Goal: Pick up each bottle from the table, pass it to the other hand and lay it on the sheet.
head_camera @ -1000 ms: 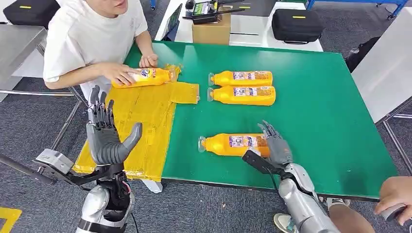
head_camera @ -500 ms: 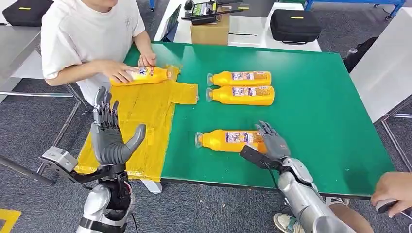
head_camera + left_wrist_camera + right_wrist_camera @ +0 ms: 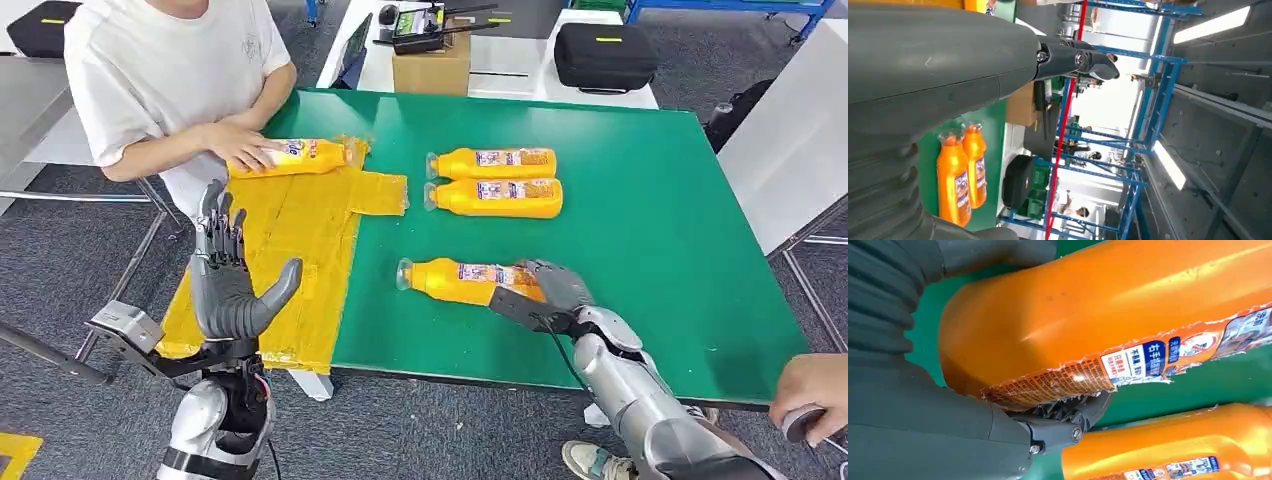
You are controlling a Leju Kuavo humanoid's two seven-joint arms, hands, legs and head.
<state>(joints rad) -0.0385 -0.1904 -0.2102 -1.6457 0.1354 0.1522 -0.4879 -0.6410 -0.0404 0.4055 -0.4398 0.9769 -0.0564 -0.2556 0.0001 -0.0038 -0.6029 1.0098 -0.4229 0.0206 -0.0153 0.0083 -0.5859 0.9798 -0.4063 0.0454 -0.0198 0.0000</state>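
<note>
**Desk:** What has moved since a second ago?

**Photographer:** The robot's right hand (image 3: 553, 288) has closed round the base end of the nearest orange plastic bottle with a printed label (image 3: 462, 281), which has slid slightly away from the near table edge. A second ago the fingers were raised beside it; now they wrap the bottle, the grey thumb on the near side, dark fingers over the top. In the right wrist view the bottle (image 3: 1108, 315) fills the palm, still lying on the green tabletop (image 3: 660, 250).

**Desk:** And the left hand?

**Photographer:** The left hand (image 3: 228, 280) is upright, holding nothing, fingers spread and thumb out, off the table's left edge, over the near corner of the crumpled yellow sheet (image 3: 290, 250).

**Desk:** Room around the fingers?

**Photographer:** Bare green stretches right of the right hand to the table edge. Beyond its fingertips lie two more orange bottles (image 3: 492, 181), side by side and touching, well apart from the gripped one. Beyond the left fingertips, a person in a white T-shirt (image 3: 170, 80) rests a hand on a fourth orange bottle (image 3: 300, 156) at the sheet's far edge.
</note>
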